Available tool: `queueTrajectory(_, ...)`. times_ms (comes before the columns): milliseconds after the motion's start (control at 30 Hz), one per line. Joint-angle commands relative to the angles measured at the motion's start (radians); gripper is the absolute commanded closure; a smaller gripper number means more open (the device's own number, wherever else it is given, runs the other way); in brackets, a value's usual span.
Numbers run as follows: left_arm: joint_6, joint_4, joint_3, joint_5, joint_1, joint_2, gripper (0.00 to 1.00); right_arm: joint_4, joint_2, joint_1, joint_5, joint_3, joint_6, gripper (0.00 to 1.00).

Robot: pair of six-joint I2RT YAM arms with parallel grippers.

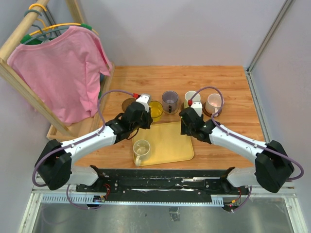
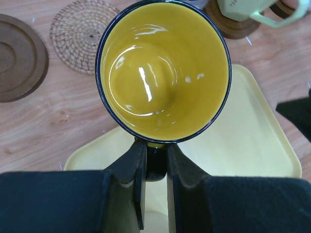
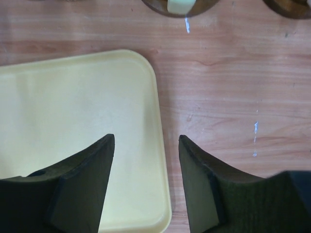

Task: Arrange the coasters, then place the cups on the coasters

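Observation:
My left gripper is shut on the handle of the translucent yellow cup, which is over the far left corner of the yellow tray. A tan woven coaster and a dark brown coaster lie bare to its left. The purple-grey cup, white cup and pale pink cup stand in a row at the back. The white cup sits on a dark coaster. The cream cup stands on the tray. My right gripper is open and empty above the tray's far right corner.
A pink shirt hangs on a wooden rack at the left, its base reaching the table's left edge. A metal frame post runs along the table's right side.

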Motion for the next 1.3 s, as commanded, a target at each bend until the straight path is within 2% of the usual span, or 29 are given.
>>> queueTrajectory(0,-0.039,0.08,0.073,-0.032,0.066,0.042,0.99,0.005,0.021,-0.01,-0.02,-0.045,0.032,0.46)
queueTrajectory(333,-0.069,0.09,0.149,-0.035,0.167,0.13,1.0,0.042,0.06,-0.034,-0.086,-0.109,0.048,0.6)
queueTrajectory(833,-0.148,0.203,0.171,0.066,0.237,0.256,1.0,0.032,0.101,-0.041,-0.095,-0.164,0.085,0.72)
queueTrajectory(1200,-0.149,0.204,0.217,0.092,0.237,0.318,1.0,-0.008,0.074,-0.039,-0.147,-0.207,0.084,0.98)
queueTrajectory(1267,-0.147,0.2,0.224,0.091,0.237,0.327,0.99,-0.023,0.063,-0.039,-0.149,-0.212,0.079,0.99)
